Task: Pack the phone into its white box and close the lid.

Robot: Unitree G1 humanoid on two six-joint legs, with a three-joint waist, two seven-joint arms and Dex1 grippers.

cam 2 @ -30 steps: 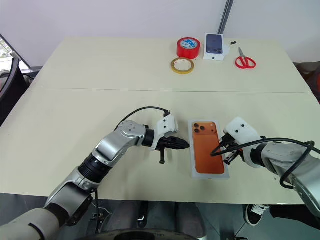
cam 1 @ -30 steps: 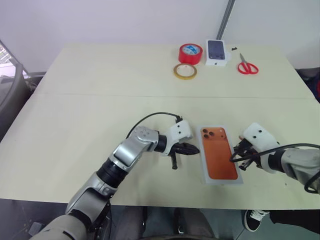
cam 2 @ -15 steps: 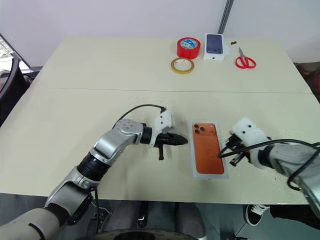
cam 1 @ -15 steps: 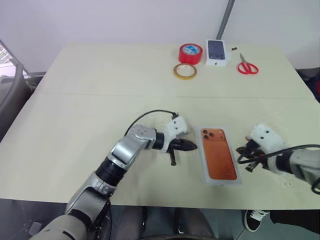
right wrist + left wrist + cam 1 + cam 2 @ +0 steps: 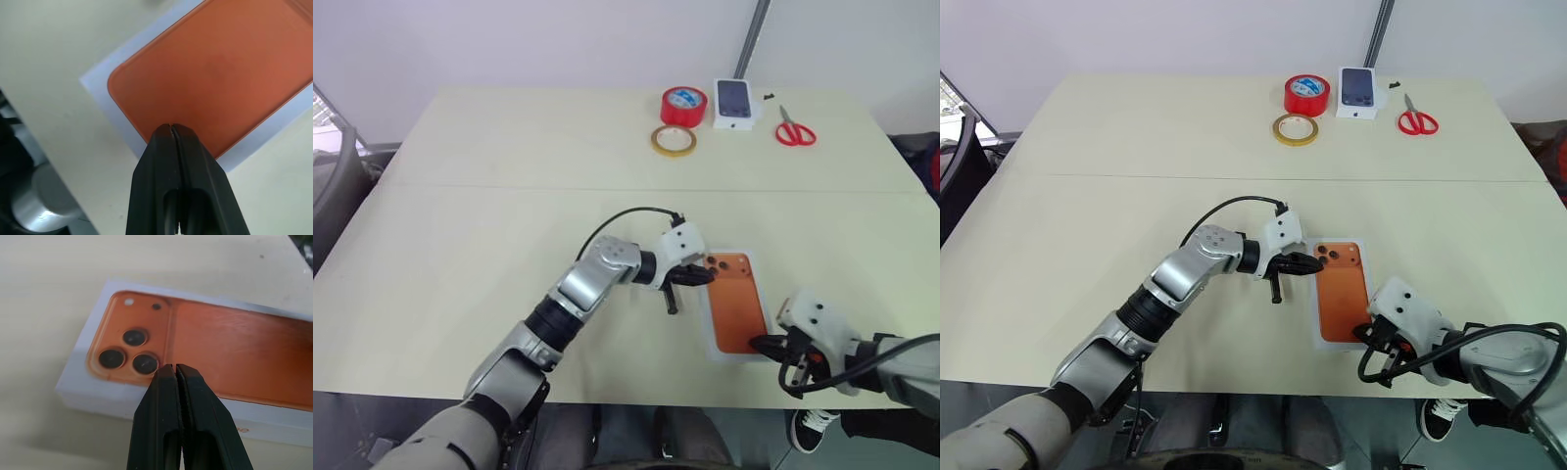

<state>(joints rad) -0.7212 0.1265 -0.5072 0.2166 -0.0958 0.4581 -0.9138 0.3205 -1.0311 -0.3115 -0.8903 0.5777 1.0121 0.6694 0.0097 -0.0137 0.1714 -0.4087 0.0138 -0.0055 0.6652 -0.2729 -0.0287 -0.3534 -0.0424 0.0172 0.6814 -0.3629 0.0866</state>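
**Closed Box Between Two Shut Hands**

Pale cream desk (image 5: 460, 245), white wall behind; red tape (image 5: 684, 104), a yellow tape ring (image 5: 674, 140), scissors (image 5: 795, 130) and a small printed box (image 5: 735, 101) sit at the far edge. The white box (image 5: 736, 304) lies near the front edge, its orange phone-printed lid on. The left hand (image 5: 705, 277), fingers pressed shut and empty, reaches its camera-end corner; the right hand (image 5: 756, 343), likewise shut and empty, hovers at the near corner. The box looks light, stiff and smooth, likely to slide; pinching the long side walls seems safest.
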